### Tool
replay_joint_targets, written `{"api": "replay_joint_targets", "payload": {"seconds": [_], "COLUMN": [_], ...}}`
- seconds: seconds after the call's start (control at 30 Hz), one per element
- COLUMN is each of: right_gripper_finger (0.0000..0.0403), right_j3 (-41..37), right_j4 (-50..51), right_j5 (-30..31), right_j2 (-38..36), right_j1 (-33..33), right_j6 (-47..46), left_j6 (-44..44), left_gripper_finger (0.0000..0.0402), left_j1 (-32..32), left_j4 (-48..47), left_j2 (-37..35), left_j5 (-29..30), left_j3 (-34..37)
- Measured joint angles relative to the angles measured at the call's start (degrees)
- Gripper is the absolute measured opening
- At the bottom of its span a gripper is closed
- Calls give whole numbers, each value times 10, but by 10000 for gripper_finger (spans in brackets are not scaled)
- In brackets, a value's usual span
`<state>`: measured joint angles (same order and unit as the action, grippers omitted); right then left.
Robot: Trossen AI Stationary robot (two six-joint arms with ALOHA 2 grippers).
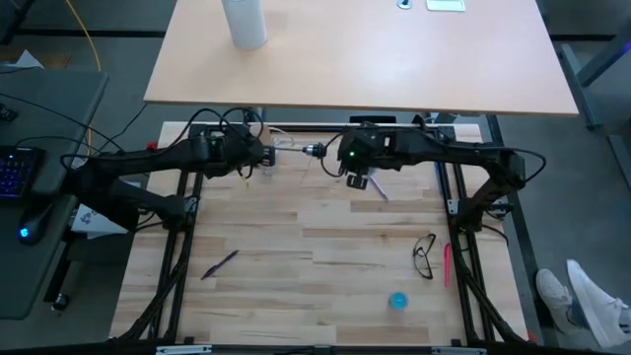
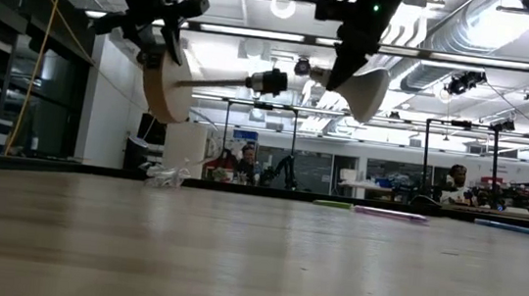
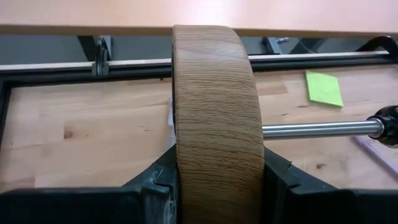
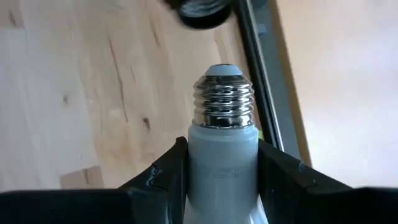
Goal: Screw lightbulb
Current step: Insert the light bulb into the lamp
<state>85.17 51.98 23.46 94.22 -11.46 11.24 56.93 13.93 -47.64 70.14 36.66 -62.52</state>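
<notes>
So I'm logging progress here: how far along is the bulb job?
Done: left gripper holds the wooden lamp base, right gripper holds the lightbulb, both lifted off the table. In hand: aiming the threads at the socket. Left: meeting and screwing in.

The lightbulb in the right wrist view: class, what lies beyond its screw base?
Beyond the lightbulb, held in the right claw, are the wooden table and a blurred black socket. The socket's opening cannot be seen.

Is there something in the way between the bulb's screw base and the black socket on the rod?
Nothing visible. The right pincer holds the lightbulb in the air, its screw base close to the socket, only air between. The left pincer grips the wooden disc.
</notes>
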Motion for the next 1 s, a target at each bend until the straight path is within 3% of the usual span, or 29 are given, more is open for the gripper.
{"api": "replay_joint_targets", "payload": {"seconds": [0.7,1.0], "right_gripper_finger": [144,144], "right_j3": [0,0], "right_j4": [-20,-21], "right_j5": [-15,-20], "right_j2": [34,34], "right_j1": [-2,-2], "right_j6": [-6,-14], "left_j6": [-110,-112], "left_gripper_finger": [114,114], "left_j1": [-42,-73], "left_j4": [-38,-35], "left_j2": [92,97], "left_j5": [127,160], "left_j3": [-106,-116]}}
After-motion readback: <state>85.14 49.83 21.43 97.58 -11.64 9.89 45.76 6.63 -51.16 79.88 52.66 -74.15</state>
